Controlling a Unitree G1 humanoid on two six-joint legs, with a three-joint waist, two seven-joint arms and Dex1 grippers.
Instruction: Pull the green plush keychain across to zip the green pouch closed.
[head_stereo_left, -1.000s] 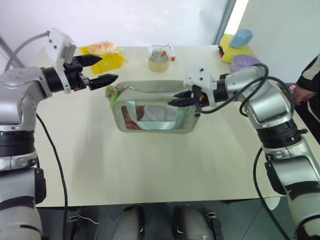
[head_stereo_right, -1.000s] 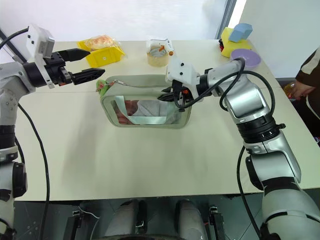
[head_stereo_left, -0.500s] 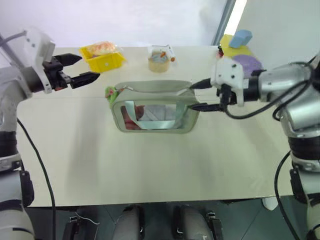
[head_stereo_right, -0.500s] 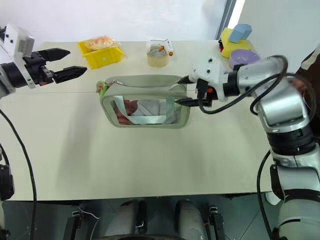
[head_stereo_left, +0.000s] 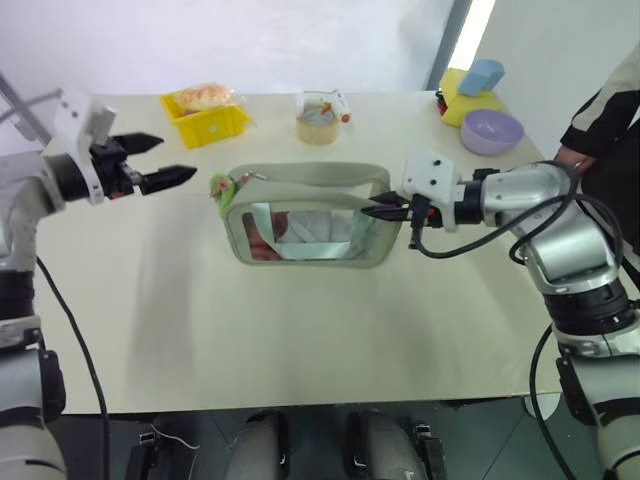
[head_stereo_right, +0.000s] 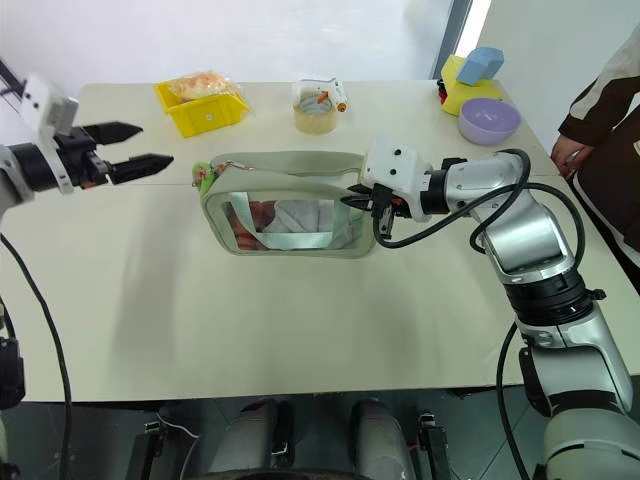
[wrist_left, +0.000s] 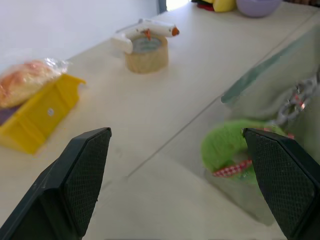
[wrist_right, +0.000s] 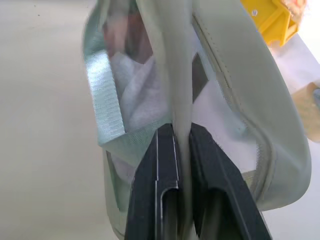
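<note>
A: What sits toward the table's (head_stereo_left: 300, 330) left edge?

B: The left gripper (head_stereo_left: 158, 160) hangs above it, fingers spread wide around nothing. Behind it, near the far edge, a yellow bin (head_stereo_left: 207, 122) holds a clear bag of something orange and pale.

A: And the green pouch (head_stereo_left: 308, 220)?

B: It stands mid-table, clear window toward the near edge; pale folded things and something reddish show inside. The green plush keychain (head_stereo_left: 222, 186) hangs at its left end, apart from the left gripper.

A: Its right end?

B: The right gripper (head_stereo_left: 384, 211) is pinched tight on the pouch's fabric edge there.

A: Farther right?

B: A tape roll (head_stereo_left: 317, 127) with a white glue gun (head_stereo_right: 322, 92) on it sits by the far edge; a purple bowl (head_stereo_left: 488, 131) and a yellow container (head_stereo_left: 461, 98) carrying a blue block (head_stereo_left: 483, 75) occupy the far right corner. A person's hand (head_stereo_left: 566, 159) is at the right edge.
</note>
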